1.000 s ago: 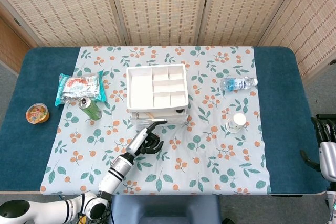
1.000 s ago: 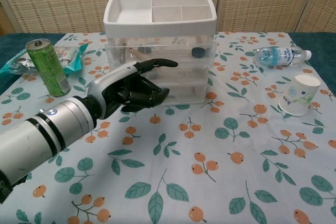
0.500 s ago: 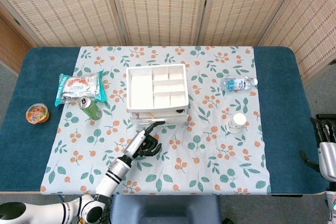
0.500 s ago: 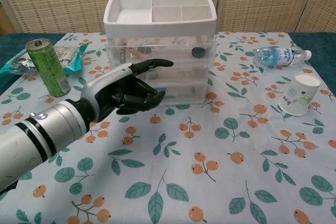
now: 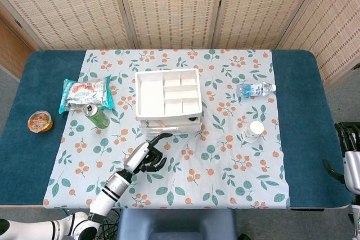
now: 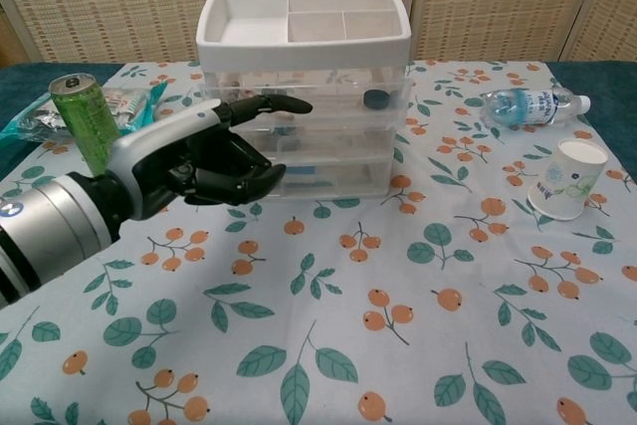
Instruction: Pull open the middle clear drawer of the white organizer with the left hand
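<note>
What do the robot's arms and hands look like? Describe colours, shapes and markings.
The left arm is a silver-white cylinder with black bands. The left hand has a silver-grey back and black fingers. The right hand, at the frame's edge, shows grey-white and black parts.

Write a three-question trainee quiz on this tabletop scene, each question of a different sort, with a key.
1. True or false: the left hand is gripping the green can.
2. Which object stands upright to the right of the white organizer? A) water bottle B) paper cup C) snack bag
3. Fill in: the water bottle is lying on its ____.

Key:
1. False; the hand holds nothing and is in front of the organizer's clear drawers, one finger extended, the others curled.
2. B
3. side
</note>
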Motion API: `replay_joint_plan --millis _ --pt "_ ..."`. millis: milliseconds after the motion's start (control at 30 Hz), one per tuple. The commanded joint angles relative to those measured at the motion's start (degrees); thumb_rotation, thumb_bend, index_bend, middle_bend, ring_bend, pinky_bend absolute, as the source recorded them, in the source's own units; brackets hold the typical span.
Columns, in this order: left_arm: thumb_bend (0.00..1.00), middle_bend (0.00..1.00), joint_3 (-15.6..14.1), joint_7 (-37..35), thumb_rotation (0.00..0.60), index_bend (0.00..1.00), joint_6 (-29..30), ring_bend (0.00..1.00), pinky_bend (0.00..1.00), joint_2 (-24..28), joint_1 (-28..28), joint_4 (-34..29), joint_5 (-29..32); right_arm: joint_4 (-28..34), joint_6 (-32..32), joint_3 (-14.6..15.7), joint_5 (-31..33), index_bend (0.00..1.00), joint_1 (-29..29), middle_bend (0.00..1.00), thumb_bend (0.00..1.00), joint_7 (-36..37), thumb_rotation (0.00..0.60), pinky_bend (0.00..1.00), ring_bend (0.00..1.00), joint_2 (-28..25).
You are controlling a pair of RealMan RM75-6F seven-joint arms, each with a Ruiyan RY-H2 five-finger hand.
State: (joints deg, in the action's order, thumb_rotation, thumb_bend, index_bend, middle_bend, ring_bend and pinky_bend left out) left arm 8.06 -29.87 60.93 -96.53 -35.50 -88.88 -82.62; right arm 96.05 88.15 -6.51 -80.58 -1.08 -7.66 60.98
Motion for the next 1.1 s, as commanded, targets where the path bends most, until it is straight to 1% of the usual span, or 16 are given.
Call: replay_joint_plan --millis 33,200,400,533,700,933,1100 --pt "0.47 0.91 -0.6 1.9 0.6 0.15 -1.2 0.97 1.0 3.4 -0.5 -2.1 -1.0 0.1 0.0 0.0 -0.1 0.0 -0.1 0.1 0.3 0.1 0.6 0.09 0.05 -0.1" --pt "0.47 0.91 0.2 6.0 0.6 0.14 -2.2 0.97 1.0 7.3 -1.5 -3.9 -0.8 0.4 0.0 0.0 -0.5 0.0 -0.2 0.1 0.3 0.3 0.6 0.09 0.05 -0.3" --pt "0.47 0.91 1.6 10.8 0.6 0.13 -2.7 0.98 1.0 10.7 -2.1 -4.7 1.2 0.2 0.1 0.0 -0.6 0.0 -0.1 0.1 0.3 0.6 0.6 0.09 0.06 -0.3" --pt "0.48 0.93 1.3 14.8 0.6 0.13 -4.0 0.99 1.0 14.0 -2.4 -6.2 2.5 0.0 0.2 0.0 -0.6 0.0 -0.1 0.1 0.3 0.9 0.6 0.09 0.06 -0.4" --pt "0.5 0.94 0.7 18.9 0.6 0.12 -5.3 1.0 1.0 17.7 -2.5 -9.2 3.7 -0.2 0.0 0.0 -0.7 0.0 -0.2 0.1 0.3 1.1 0.6 0.09 0.06 -0.2" --pt "0.51 0.94 0.5 21.3 0.6 0.12 -6.5 1.0 1.0 20.4 -2.9 -12.2 5.2 -0.5 0.0 0.0 -0.7 0.0 -0.2 0.1 0.3 1.4 0.6 0.09 0.06 0.0" --pt "0.51 0.94 1.1 22.7 0.6 0.12 -8.6 1.0 1.0 20.7 -4.3 -12.0 7.2 -0.9 0.0 0.1 -0.7 0.0 -0.1 0.1 0.3 1.8 0.6 0.09 0.07 0.2"
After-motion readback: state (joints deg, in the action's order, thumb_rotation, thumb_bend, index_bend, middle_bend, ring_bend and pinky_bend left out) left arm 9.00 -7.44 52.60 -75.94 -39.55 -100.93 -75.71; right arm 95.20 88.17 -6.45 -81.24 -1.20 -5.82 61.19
